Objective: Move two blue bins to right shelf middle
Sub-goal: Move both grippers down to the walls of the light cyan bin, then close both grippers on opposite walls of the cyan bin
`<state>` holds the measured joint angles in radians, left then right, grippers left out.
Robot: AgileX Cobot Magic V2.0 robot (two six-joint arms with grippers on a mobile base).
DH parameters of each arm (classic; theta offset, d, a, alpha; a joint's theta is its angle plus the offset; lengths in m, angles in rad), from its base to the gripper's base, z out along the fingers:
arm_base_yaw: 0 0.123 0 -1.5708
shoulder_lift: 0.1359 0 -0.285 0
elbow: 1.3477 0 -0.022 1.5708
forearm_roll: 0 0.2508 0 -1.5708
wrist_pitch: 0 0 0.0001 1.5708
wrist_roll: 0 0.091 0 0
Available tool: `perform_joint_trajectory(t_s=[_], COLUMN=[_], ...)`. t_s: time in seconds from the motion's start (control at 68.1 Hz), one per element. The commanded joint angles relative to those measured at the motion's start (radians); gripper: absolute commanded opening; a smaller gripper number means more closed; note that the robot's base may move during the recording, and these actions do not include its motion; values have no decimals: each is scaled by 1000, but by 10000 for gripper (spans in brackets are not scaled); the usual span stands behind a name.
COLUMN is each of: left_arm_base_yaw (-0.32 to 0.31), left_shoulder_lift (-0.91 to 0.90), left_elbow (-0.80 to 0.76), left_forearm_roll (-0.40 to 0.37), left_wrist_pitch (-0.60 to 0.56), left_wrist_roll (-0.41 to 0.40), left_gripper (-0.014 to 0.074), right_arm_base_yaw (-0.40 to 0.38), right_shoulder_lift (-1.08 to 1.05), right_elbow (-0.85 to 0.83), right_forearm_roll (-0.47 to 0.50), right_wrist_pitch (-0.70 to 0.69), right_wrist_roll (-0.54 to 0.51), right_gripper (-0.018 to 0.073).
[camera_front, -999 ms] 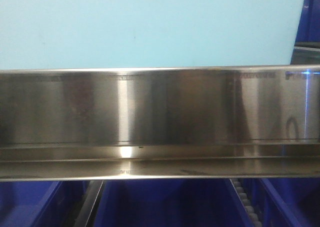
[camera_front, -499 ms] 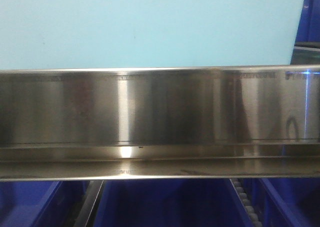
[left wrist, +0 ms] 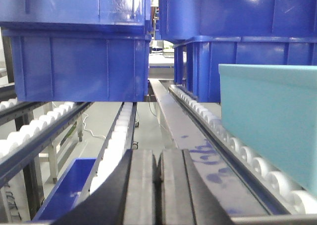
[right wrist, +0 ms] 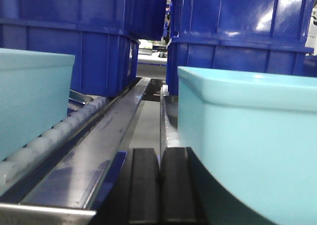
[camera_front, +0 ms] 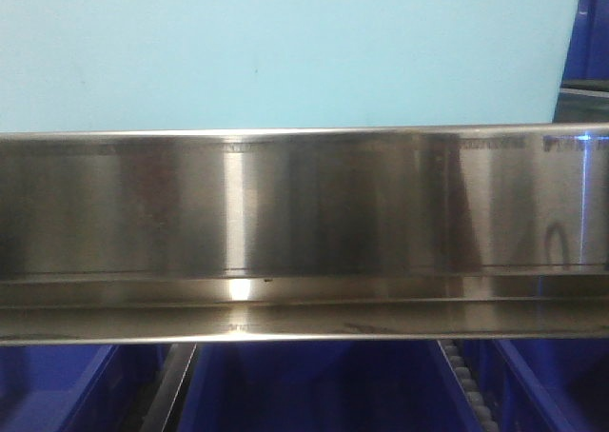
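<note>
In the left wrist view my left gripper (left wrist: 157,158) is shut and holds nothing. It points along a steel rail between roller tracks. Ahead of it, higher up, sit two dark blue bins, one on the left (left wrist: 79,46) and one on the right (left wrist: 237,31). A light blue bin (left wrist: 270,121) rests on the rollers to its right. My right gripper (right wrist: 159,158) is shut and empty too, low between one light blue bin at the left (right wrist: 29,101) and another close on its right (right wrist: 247,136). Dark blue bins (right wrist: 233,27) stand behind.
The front view is filled by a light blue bin wall (camera_front: 285,51) above a wide steel shelf rail (camera_front: 304,223). Dark blue bins (camera_front: 314,384) show below it. White roller tracks (left wrist: 116,136) and a steel divider (right wrist: 99,140) run forward. A floor shows under the left rack.
A dark reflection on the steel rail has shifted slightly. Nothing else has moved.
</note>
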<state>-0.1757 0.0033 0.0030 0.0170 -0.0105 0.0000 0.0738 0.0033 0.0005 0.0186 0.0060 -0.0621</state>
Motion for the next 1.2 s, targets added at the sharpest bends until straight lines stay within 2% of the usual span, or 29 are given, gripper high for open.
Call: perform_joint_trajectory(t_s=[0.0, 0.088, 0.235, 0.352, 0.485, 0.808, 0.984, 1.189], left_arm_base_yaw=[1, 1, 1, 1, 1, 1, 1, 1], left_shoulder_lift=[-3, -3, -2, 54, 176, 594, 755, 832], left_elbow=[-3, -67, -222, -334, -461, -811, -914, -919], left_forearm_roll=[-6, -6, 21, 42, 42, 42, 40, 40], left_wrist_pitch=[-29, -2, 111, 181, 229, 499, 477, 385], left_wrist_roll=[0, 0, 0, 0, 0, 0, 0, 0], left_gripper=[-100, -100, -100, -100, -100, -100, -100, -100], right_arm_base_yaw=[-4, -4, -4, -4, -4, -4, -4, -4], right_shoulder_lift=[-3, -3, -3, 61, 195, 630, 815, 922], right_elbow=[0, -64, -229, -358, -489, -818, -923, -935], right_forearm_roll=[2, 2, 2, 2, 2, 4, 4, 7], right_wrist_pitch=[-29, -6, 173, 266, 339, 499, 509, 502], right_wrist_roll=[-1, -1, -1, -1, -1, -1, -1, -1], right_gripper=[-166, -166, -166, -166, -166, -166, -166, -166])
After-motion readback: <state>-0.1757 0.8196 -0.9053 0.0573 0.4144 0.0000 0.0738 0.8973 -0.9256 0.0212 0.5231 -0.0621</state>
